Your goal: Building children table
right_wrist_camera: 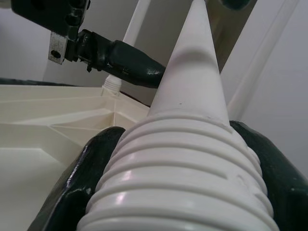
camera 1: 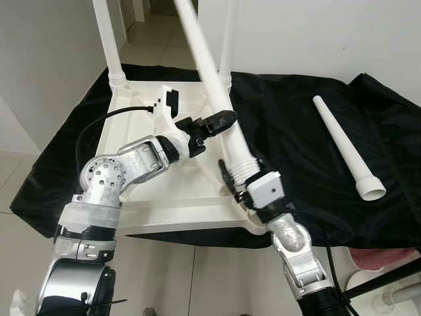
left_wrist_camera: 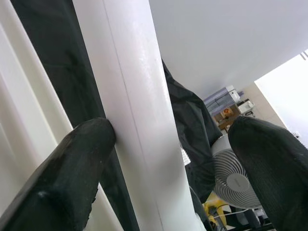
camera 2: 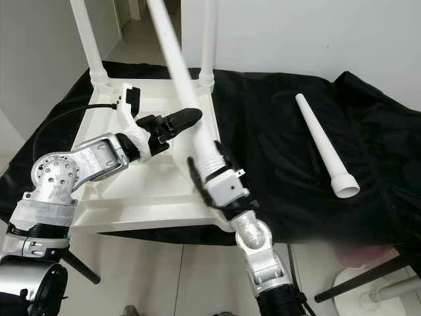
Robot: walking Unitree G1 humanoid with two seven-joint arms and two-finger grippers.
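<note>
Spare leg [camera 1: 347, 150] on black cloth [camera 1: 302, 118]

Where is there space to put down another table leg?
Free: the black cloth between the upturned white table and the loose leg. Crowded: the table's near corner, where the right gripper holds a leg and the left gripper is open around it.

no readable text, no labels, no brand marks, no numbers anywhere

A black cloth [camera 1: 309, 125] covers the work surface; a white fan [left_wrist_camera: 234, 182] stands in the background.
</note>
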